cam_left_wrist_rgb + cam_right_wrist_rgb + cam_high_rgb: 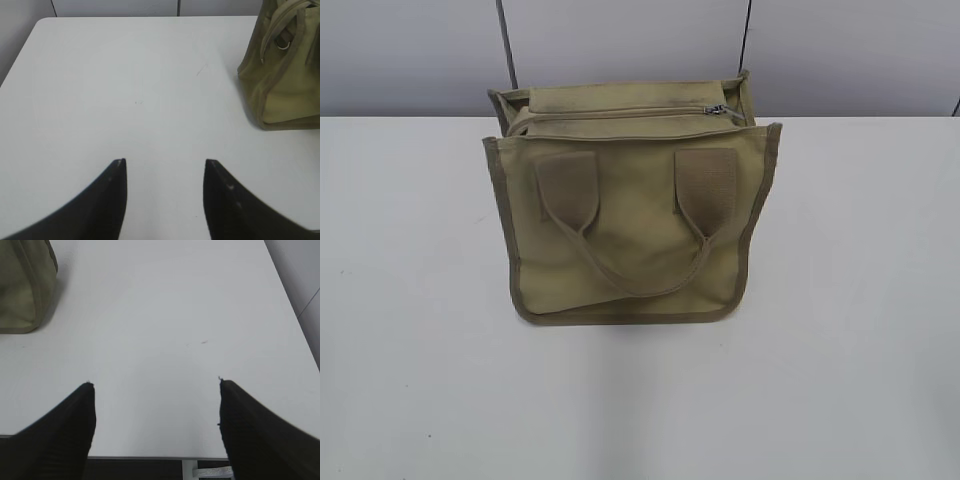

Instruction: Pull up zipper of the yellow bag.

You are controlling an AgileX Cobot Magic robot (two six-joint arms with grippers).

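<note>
The yellow bag (630, 225) stands upright at the middle back of the white table, its face with two webbing handles toward the exterior camera. The zipper (620, 113) runs along its top panel, with the silver pull (717, 109) near the right end. Neither gripper shows in the exterior view. In the left wrist view my left gripper (165, 162) is open and empty over bare table, the bag (285, 65) far off at the upper right. In the right wrist view my right gripper (156, 382) is open and empty above the table's near edge, the bag (22, 285) at the upper left.
The white table (840, 300) spreads wide on both sides of the bag. A grey wall (410, 50) with dark vertical seams stands behind it. The table's front edge (150, 458) shows under the right gripper.
</note>
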